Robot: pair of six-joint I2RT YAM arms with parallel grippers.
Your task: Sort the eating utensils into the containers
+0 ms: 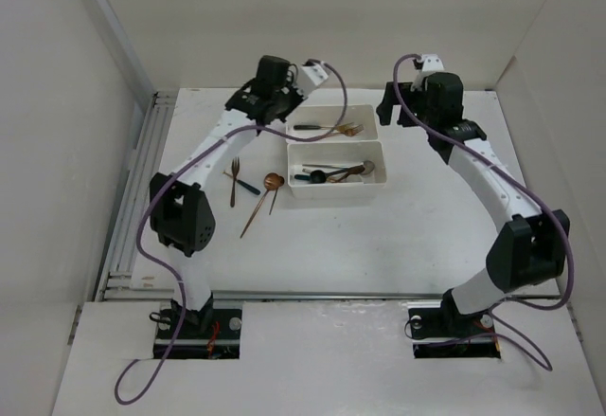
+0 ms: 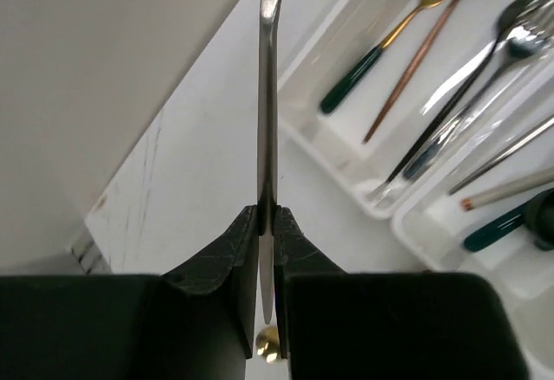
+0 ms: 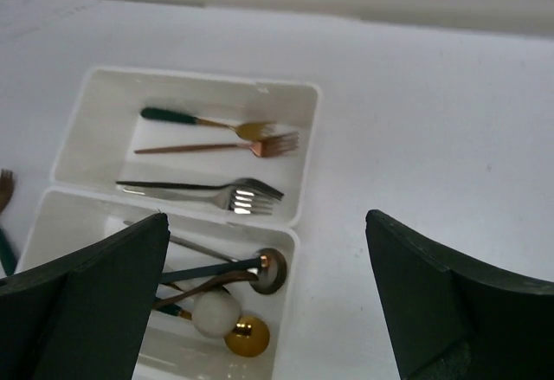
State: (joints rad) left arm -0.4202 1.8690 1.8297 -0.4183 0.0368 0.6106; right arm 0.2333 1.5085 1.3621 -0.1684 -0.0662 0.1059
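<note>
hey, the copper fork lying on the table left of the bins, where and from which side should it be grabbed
Grip the copper fork on the near half of its handle, coming straight down from above and closing across the thin shaft. It lies flat, tines away from the arms, and a dark-handled utensil seems to cross it farther up, so the near end looks freest.

Left gripper [image 2: 267,224] is pinched tight on a silver fork [image 2: 268,94] by the handle. The fork runs straight up the view over bare counter, not far from the counter's edge by the wall. Off to the right is a white bin [image 2: 333,159] with a green-handled gold fork [image 2: 381,51] and a copper fork [image 2: 424,51] – plus a black one and a silvery one. A second bin [image 2: 415,228] touches it.
</note>
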